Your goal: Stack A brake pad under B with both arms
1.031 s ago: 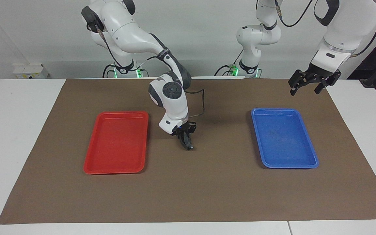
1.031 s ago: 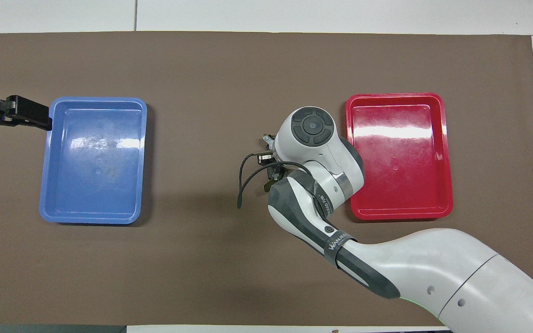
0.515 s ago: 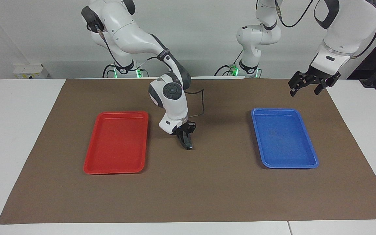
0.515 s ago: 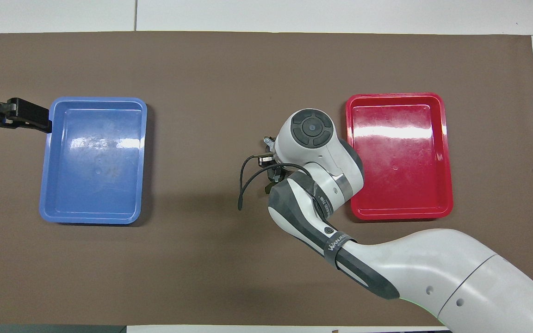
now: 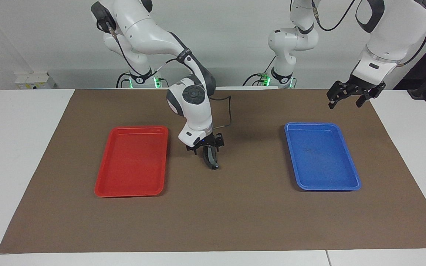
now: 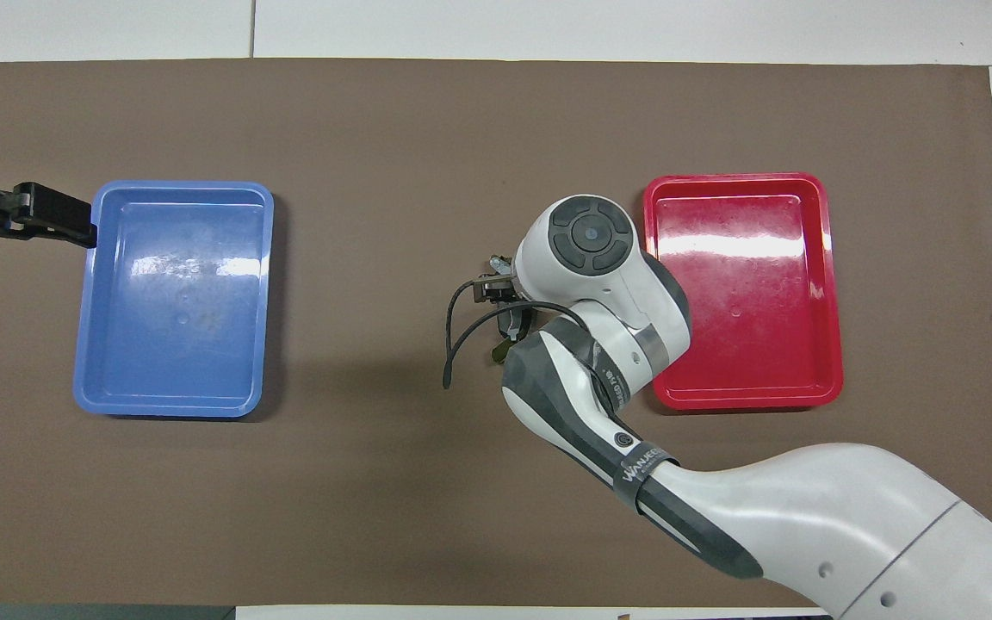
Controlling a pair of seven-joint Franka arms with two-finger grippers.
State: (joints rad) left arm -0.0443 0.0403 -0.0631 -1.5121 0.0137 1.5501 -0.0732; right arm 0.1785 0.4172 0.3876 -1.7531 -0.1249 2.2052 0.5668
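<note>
Right pincer (image 5: 206, 149) lifted, opened; curved dark grey pad (image 5: 211, 159) lies on mat.

Brown mat (image 5: 213, 214) covers most of white desk (image 5: 17, 155). Red tray (image 5: 133, 160) lies flat on mat toward right arm's end, blue tray (image 5: 322, 155) toward left arm's end, well apart. Both trays hold nothing.

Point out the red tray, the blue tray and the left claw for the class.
red tray (image 5: 131, 192): facing view, on its rim, the edge farthest from the robots.
blue tray (image 5: 327, 187): facing view, on its rim, the edge farthest from the robots.
left claw (image 5: 347, 103): facing view, midway between its fingertips.
</note>
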